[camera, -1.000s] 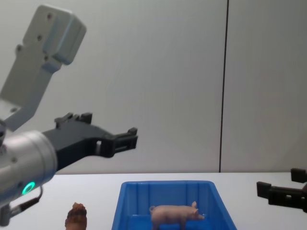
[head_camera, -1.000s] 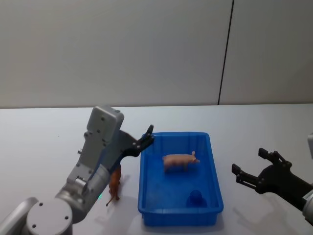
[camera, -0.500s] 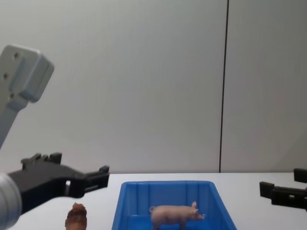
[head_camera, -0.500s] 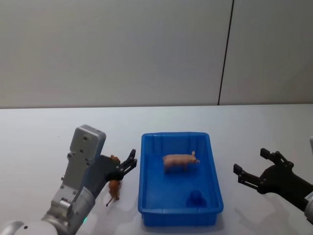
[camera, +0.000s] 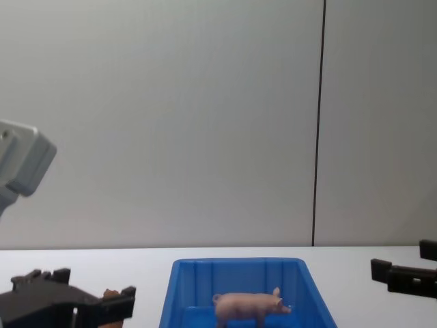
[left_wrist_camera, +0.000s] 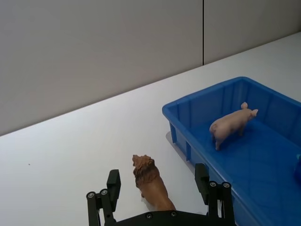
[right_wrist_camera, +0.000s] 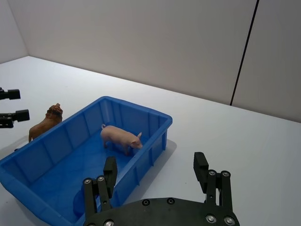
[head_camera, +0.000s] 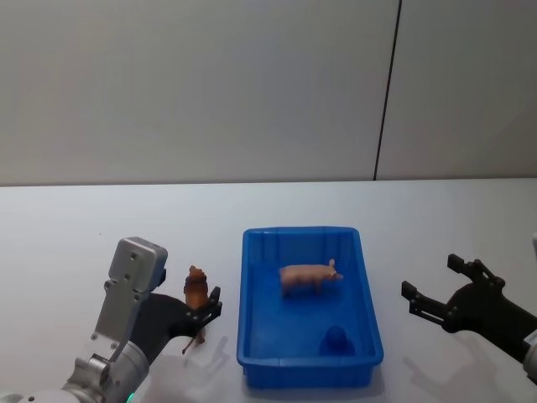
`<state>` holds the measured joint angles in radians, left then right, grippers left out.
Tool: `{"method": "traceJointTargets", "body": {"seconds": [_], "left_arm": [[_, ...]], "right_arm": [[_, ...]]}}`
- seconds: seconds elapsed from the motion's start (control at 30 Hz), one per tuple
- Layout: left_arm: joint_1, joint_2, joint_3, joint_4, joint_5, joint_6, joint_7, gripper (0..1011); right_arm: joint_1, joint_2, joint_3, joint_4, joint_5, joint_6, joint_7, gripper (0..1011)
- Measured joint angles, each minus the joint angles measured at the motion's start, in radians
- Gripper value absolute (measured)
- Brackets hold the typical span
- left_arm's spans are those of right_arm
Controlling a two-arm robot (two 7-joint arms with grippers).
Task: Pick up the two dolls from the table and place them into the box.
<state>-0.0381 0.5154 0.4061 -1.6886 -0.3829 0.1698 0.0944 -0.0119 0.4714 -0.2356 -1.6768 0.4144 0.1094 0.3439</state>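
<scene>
White bench (head_camera: 75,227), grey wall behind. Pink pig (head_camera: 309,276) already standing in blue box (head_camera: 369,323). Brown doll (left_wrist_camera: 150,181) upright on bench just left of box. Left hand (left_wrist_camera: 160,184) low, fingers spread wide, nothing gripped; doll sits right between them, body running along reach line, head pointing away. So looks lined up, closing should catch its flanks. Right hand (head_camera: 447,290) parked right of box, fingers apart, empty, well away from doll.

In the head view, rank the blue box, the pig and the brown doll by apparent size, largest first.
1. Blue box, by far.
2. Pig.
3. Brown doll; it is partly hidden behind the open left claw, so its rank against the pig is unsure.
</scene>
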Motion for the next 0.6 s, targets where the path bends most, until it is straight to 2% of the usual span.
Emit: {"method": "traceJointTargets", "body": {"seconds": [0.3, 0.6], "left_arm": [[-0.018, -0.010, -0.010, 0.071, -0.031, 0.009, -0.068, 1001], [-0.041, -0.031, -0.014, 0.143, -0.049, 0.002, -0.111, 1001]], "right_arm": [[-0.001, 0.001, 0.000, 0.000, 0.000, -0.001, 0.000, 1001], [-0.001, 0.001, 0.000, 0.000, 0.000, -0.001, 0.000, 1001]]}}
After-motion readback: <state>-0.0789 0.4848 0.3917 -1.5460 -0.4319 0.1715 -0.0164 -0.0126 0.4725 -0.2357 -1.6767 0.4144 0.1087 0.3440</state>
